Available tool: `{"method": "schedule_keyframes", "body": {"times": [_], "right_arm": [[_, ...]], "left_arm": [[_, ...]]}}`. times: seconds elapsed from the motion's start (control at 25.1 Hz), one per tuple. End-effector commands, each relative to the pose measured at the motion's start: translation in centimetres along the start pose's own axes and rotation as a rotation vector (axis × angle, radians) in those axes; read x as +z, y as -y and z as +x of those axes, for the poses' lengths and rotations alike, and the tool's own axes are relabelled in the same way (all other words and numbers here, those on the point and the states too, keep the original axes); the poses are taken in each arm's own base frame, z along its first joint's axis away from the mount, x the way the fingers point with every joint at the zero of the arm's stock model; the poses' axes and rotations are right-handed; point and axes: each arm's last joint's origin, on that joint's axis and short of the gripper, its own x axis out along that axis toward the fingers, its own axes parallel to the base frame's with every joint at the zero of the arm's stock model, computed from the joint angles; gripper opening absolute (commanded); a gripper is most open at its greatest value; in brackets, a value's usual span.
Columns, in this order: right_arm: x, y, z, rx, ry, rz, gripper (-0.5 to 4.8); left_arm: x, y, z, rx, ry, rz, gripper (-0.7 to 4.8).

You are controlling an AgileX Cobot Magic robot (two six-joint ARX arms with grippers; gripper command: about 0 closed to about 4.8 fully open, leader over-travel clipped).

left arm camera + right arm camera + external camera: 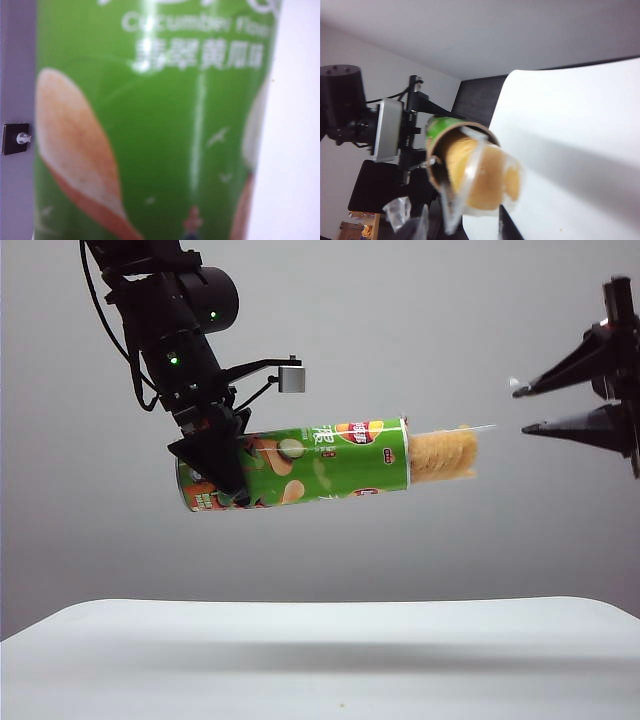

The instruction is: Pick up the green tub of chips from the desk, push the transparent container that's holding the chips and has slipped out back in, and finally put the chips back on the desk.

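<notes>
Tabletop [320, 660] nearest, bare. Your left hand [215, 465] clamps green tub of chips [300, 465] level, high above it, so mouth faces right. Transparent container [450, 452] with chips [485, 175] juts out. Right hand [525, 408] partly open, empty, just right, lined up for push.

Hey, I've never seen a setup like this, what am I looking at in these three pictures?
It is a robot with two arms, each ending in a claw. One picture comes from a camera facing the white desk; the other two from cameras on the wrists. The left claw holds a green chip tub level in the air, so its wrist camera sees mostly the label. A clear tray of chips sticks out of the open end. The right claw waits open, apart, facing that end. Nothing shows on the desk.
</notes>
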Motion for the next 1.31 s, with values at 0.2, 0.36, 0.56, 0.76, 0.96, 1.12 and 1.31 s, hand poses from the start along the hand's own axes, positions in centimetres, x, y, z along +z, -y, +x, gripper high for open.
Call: {"method": "schedule_keyframes", "body": {"times": [0.2, 0.36, 0.56, 0.76, 0.96, 1.12, 1.31], "right_arm": [[-0.2, -0.5, 1.8, 0.025, -0.033, -0.031, 1.65], [-0.3, -0.7, 2.4, 0.014, -0.034, -0.040, 0.79], [-0.3, -1.0, 2.8, 0.027, -0.037, -0.050, -0.07], [-0.6, -1.3, 3.4, 0.035, -0.054, -0.051, -0.07], [-1.0, -1.8, 4.5, 0.051, -0.079, -0.070, -0.07], [-1.5, -2.4, 5.7, 0.057, -0.098, -0.083, -0.07], [-1.6, -2.5, 5.9, 0.064, -0.107, -0.074, -0.07]], "left_arm": [[0.4, -0.1, -0.3, -0.007, 0.068, 0.007, 2.46], [0.4, 0.0, -0.3, -0.008, 0.068, 0.006, 2.46], [0.8, 0.2, -0.1, -0.021, 0.083, 0.016, 2.46], [2.0, 0.7, 0.2, -0.033, 0.130, 0.029, 2.46], [3.4, 1.1, 0.5, -0.031, 0.179, 0.059, 2.46], [5.3, 1.5, 0.8, -0.008, 0.243, 0.057, 2.46], [6.6, 1.7, 0.9, 0.017, 0.300, 0.030, 2.46]]}}
